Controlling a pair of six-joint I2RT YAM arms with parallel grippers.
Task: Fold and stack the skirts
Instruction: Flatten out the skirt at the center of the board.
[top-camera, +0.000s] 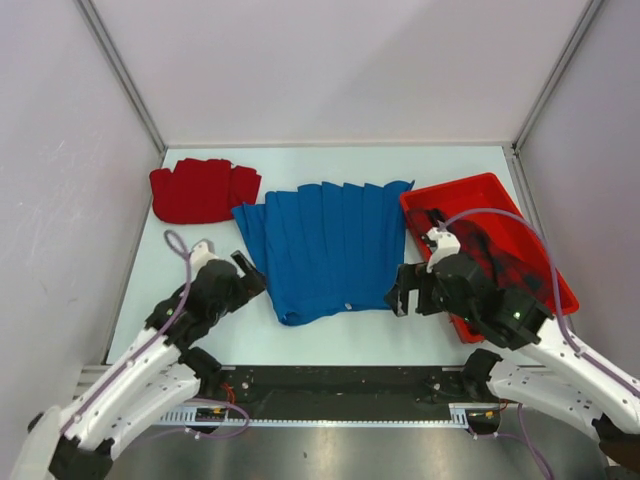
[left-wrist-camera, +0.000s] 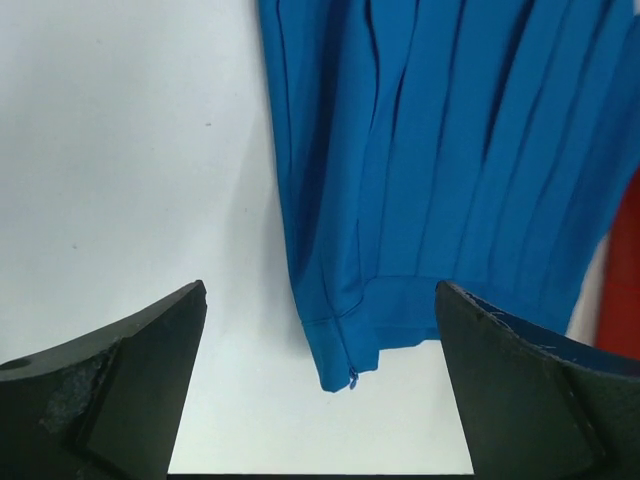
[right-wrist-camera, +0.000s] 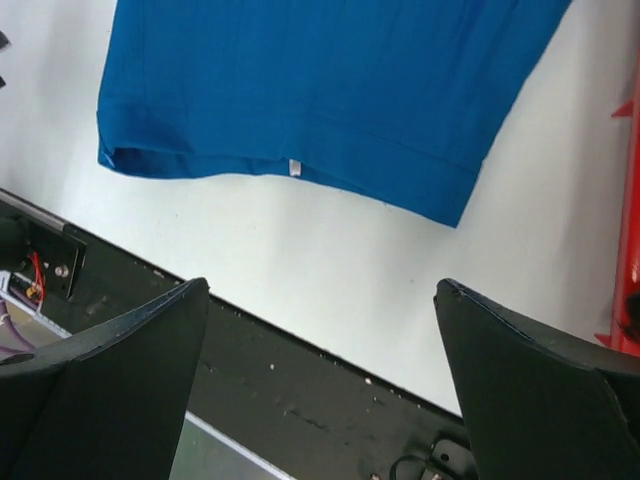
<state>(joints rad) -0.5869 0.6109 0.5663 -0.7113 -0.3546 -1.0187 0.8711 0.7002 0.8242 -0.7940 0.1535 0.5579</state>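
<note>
Since the blue skirt (top-camera: 325, 250) is thin pleated cloth, I judge it light and limp. It should sag from any single pinch, and the pleats should fan out if I drag it. The firmest places to take hold look like the two ends of the waistband, where the fabric is doubled and stitched: one by the zip (left-wrist-camera: 350, 378), the other past the small label (right-wrist-camera: 294, 167).

The skirt lies spread flat in the middle of the table (top-camera: 200, 320), waistband toward me and hem fanned away. My left gripper (top-camera: 250, 272) sits just beside its near left corner, fingers wide apart and holding nothing. My right gripper (top-camera: 403, 292) is equally wide and empty. It hangs just off the near right corner, between the skirt and the red tray (top-camera: 470, 190).

The red skirt (top-camera: 203, 190) is folded at the far left. The plaid skirt (top-camera: 495, 255) lies inside the tray, partly hidden by my right arm.
</note>
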